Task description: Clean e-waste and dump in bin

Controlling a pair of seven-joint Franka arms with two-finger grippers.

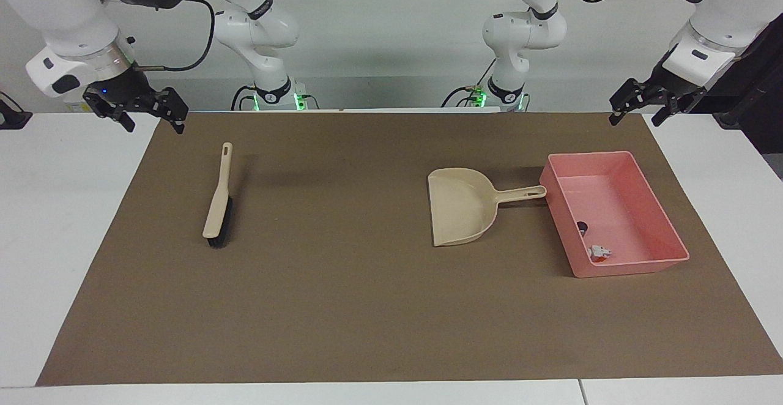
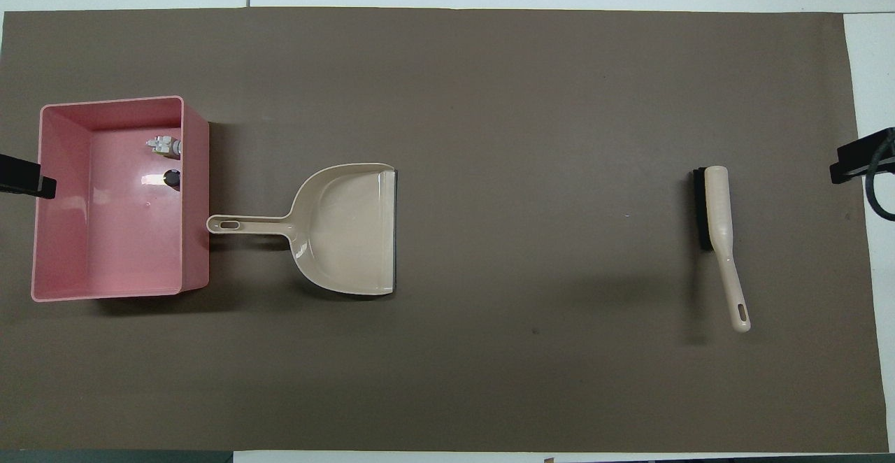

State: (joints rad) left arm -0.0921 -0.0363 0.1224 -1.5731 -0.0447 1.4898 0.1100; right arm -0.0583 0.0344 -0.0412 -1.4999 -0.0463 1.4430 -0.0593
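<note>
Both pieces of e-waste sit in the bin [image 1: 657, 206], tucked against the wall nearest the dustpan: the white bit [image 1: 598, 252] in the corner farthest from the robots, the dark block [image 1: 582, 227] just beside it, a little nearer to them. They look tiny, light and rigid, the sort that skitter and bounce rather than stay put, and far too small for fingers to pinch cleanly; sweeping and tipping is likely the sensible way to move them. The pink bin itself looks like thin, smooth plastic, light enough to slide if nudged, best taken by its rim.

Just beside it lies the beige dustpan [image 1: 460, 206], handle tip almost at the bin's wall, pan flat on the brown mat [image 1: 342, 319] and bare. Well apart, toward the right arm's end, the brush [image 1: 218, 200] rests on the mat.

The left gripper [image 1: 637, 106] hangs with its fingers spread and nothing between them, over the mat's corner near the bin. The right gripper [image 1: 142, 110], equally spread and bare, waits over the mat's edge near the brush. The job looks done.
</note>
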